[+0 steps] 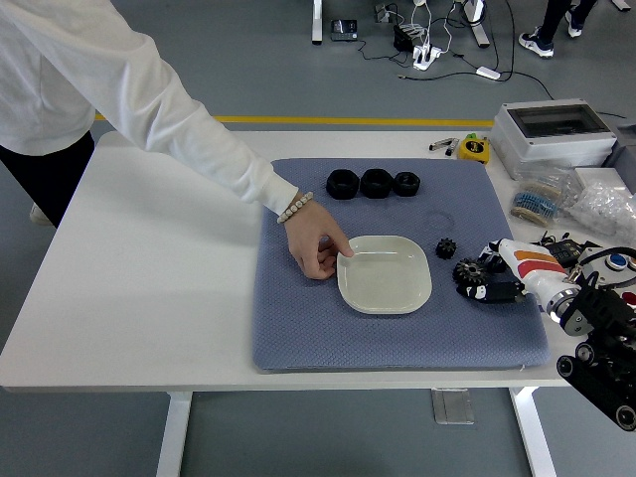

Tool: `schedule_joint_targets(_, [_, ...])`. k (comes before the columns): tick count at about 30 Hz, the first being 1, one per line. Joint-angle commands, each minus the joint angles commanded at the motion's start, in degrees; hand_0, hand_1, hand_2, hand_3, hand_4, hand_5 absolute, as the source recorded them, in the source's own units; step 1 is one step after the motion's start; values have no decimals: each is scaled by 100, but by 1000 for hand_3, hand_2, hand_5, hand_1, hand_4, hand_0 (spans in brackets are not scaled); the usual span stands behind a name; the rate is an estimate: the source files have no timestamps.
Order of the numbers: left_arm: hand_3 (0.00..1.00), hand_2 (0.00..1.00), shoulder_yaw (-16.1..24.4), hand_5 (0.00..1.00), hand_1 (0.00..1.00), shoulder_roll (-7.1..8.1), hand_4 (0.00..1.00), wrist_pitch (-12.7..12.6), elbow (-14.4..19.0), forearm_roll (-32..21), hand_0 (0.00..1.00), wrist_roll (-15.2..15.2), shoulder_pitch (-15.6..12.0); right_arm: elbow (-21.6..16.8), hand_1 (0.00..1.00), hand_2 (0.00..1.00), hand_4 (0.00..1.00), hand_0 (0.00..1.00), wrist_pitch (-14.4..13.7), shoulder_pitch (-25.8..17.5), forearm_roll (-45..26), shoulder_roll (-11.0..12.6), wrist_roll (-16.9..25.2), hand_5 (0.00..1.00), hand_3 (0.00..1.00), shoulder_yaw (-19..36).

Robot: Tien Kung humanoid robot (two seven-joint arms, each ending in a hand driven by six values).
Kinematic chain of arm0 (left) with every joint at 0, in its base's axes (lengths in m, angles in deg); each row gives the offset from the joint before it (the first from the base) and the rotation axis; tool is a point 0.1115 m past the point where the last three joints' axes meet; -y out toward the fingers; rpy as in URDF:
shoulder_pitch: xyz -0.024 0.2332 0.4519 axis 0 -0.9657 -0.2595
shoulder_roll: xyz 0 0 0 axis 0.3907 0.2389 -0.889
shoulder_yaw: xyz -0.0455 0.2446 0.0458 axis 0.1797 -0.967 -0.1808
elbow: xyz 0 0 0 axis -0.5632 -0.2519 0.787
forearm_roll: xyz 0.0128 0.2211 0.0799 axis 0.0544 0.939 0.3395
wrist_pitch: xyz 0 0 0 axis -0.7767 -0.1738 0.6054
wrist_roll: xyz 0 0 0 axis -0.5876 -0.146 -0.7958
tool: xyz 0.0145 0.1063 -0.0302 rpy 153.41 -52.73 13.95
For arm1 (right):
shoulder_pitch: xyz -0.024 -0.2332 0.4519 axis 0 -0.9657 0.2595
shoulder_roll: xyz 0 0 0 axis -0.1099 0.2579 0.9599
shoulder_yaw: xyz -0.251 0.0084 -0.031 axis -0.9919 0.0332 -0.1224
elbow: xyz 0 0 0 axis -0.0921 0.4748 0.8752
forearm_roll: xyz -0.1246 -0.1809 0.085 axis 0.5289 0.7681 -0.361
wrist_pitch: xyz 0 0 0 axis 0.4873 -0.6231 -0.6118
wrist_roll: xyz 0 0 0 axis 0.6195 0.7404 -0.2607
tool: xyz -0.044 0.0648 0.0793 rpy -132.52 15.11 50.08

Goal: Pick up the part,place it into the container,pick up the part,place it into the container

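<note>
person's hand (316,248) grips dish's left rim | dish (386,274) mid-mat, empty: nothing placed yet | small gear (445,248) right of dish, untouched | big gear (469,272) against right hand (494,280); fingers curled round it, apparently gripping, not lifted

The robot's right hand (494,276) has black fingers and a white back marked with an orange and a red stripe. Behind it sits a silvery wrist ring, then a black arm (601,353) built of chunky segments with round bolt-like fittings along its edge. Thin cables seem to run near the wrist, though they are hard to make out. The person (89,75) wears a white long-sleeved top, dark trousers, and a pale beaded bracelet (294,207) at the wrist.
</note>
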Motion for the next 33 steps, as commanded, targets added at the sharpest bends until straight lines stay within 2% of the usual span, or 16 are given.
schedule_joint_targets(2, [642, 740, -1, 657, 702, 4, 665, 2, 1, 0, 691, 2, -7, -6, 197, 327, 871, 67, -40, -7, -20, 0, 6, 512, 442, 0])
schedule_joint_targets(3, [642, 740, 4, 658, 704, 5, 664, 4, 1, 10, 692, 0, -11, -8, 119, 238, 780, 23, -59, -9, -29, 1, 8, 516, 394, 0])
schedule_joint_targets(8, [642, 740, 11, 658, 704, 12, 664, 15, 3, 37, 692, 2, -12, -28, 119, 238, 780, 23, -143, -9, 24, 17, -28, 516, 394, 16])
schedule_joint_targets(9, [642, 740, 5, 657, 703, 14, 664, 16, 3, 32, 692, 7, -6, -39, 64, 178, 767, 2, -170, -7, 71, 28, -67, 483, 360, 33])
schedule_joint_targets(16, [642, 740, -28, 657, 702, 12, 665, 2, -1, -21, 693, 33, 19, -144, 41, 156, 791, 2, -264, -28, 179, 115, -166, 480, 339, 200])
schedule_joint_targets(24, [642, 739, -19, 656, 703, 9, 665, 6, -7, -18, 691, 38, 21, -590, 43, 159, 807, 2, -499, -60, 374, 178, -295, 463, 345, 397])
schedule_joint_targets(32, [641, 738, -44, 658, 702, 14, 666, 13, -5, -49, 692, 47, 29, -1110, 46, 162, 800, 2, -571, -81, 469, 198, -337, 487, 344, 467])
schedule_joint_targets(33, [641, 737, -51, 657, 702, 15, 666, 13, -4, -57, 692, 49, 30, -1201, 49, 163, 792, 2, -586, -85, 478, 199, -342, 452, 347, 469])
